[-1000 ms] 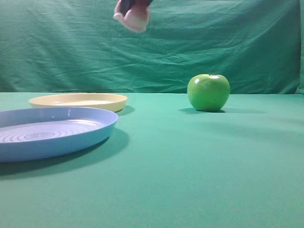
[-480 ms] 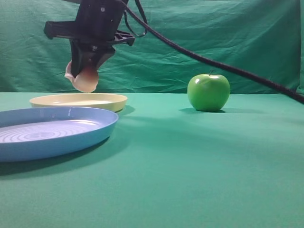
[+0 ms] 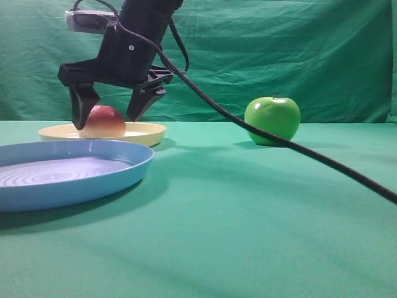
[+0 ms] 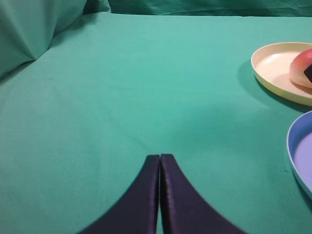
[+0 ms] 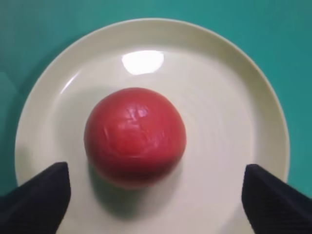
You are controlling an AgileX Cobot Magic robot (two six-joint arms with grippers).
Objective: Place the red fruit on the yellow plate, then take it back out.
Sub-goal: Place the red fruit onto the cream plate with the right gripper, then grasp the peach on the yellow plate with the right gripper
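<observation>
On the yellow plate [image 3: 146,131], the red fruit [image 3: 102,121] sits released.
Right gripper [image 3: 111,110] straddles it, jaws wide; next, withdraw without it.

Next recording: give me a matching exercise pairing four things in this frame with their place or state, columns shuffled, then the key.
1. red fruit
2. green apple
3. right gripper
4. left gripper

A. shut, over bare cloth
B. open, straddling the fruit
C. resting on the yellow plate
D. on the cloth, right of both plates

Pairs: 1-C, 2-D, 3-B, 4-A
</observation>
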